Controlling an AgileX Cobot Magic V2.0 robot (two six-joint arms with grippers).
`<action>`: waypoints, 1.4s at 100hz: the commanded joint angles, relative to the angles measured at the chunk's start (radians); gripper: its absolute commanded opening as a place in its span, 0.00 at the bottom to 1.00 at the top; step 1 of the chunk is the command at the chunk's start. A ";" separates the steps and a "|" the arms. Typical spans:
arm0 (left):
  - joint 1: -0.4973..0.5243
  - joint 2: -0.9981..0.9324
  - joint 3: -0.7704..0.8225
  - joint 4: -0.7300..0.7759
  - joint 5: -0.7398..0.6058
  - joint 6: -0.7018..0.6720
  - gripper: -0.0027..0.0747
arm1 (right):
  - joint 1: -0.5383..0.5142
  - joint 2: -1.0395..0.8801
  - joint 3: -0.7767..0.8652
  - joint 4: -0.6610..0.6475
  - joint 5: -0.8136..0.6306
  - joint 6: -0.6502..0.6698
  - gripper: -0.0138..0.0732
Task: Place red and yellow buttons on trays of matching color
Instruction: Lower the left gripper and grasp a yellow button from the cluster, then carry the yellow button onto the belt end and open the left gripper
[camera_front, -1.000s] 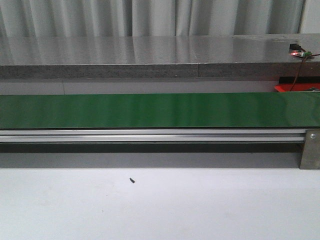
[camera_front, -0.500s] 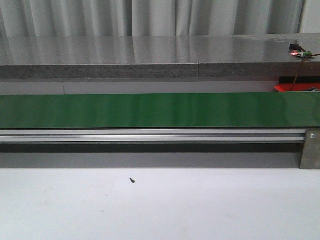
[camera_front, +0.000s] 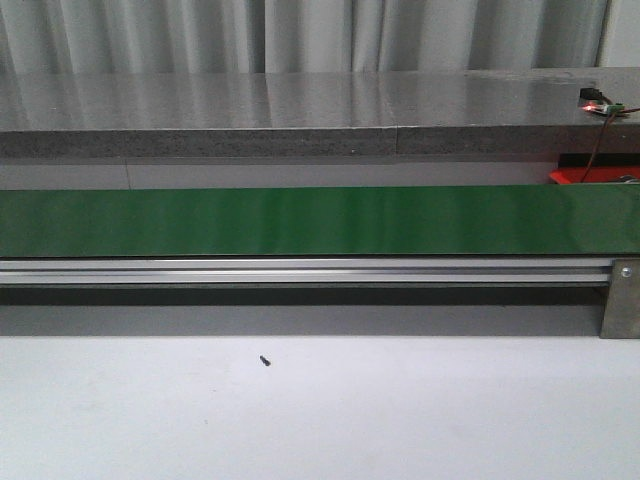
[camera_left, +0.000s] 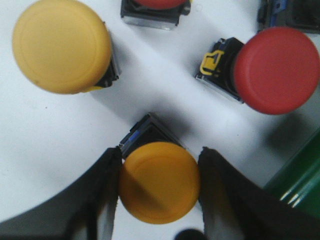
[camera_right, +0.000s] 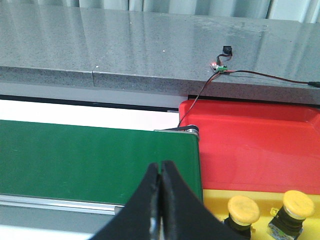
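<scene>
In the left wrist view my left gripper (camera_left: 160, 156) is shut on a yellow button (camera_left: 160, 182), one finger on each side of its cap, on a white surface. A larger-looking yellow button (camera_left: 61, 46) and a red button (camera_left: 276, 70) lie close by, and another red button (camera_left: 155, 4) is cut off at the frame edge. My right gripper (camera_right: 161, 167) is shut with nothing in it, over the green belt (camera_right: 95, 165). Beside the belt's end sit the red tray (camera_right: 250, 145) and the yellow tray (camera_right: 215, 200), which holds two yellow buttons (camera_right: 243, 208) (camera_right: 298, 203).
The front view shows the green conveyor belt (camera_front: 300, 220) on its metal rail, a grey stone ledge (camera_front: 300, 110) behind it, a corner of the red tray (camera_front: 590, 172) and a small dark speck (camera_front: 265, 360) on the white table. Neither arm appears there.
</scene>
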 joint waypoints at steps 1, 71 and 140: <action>0.007 -0.063 -0.029 -0.005 -0.021 0.010 0.23 | 0.003 0.004 -0.025 0.004 -0.062 -0.008 0.08; -0.072 -0.306 -0.029 -0.163 0.066 0.185 0.23 | 0.003 0.004 -0.025 0.007 -0.063 -0.008 0.08; -0.310 -0.239 -0.029 -0.154 0.025 0.185 0.29 | 0.003 0.004 -0.025 0.007 -0.064 -0.008 0.08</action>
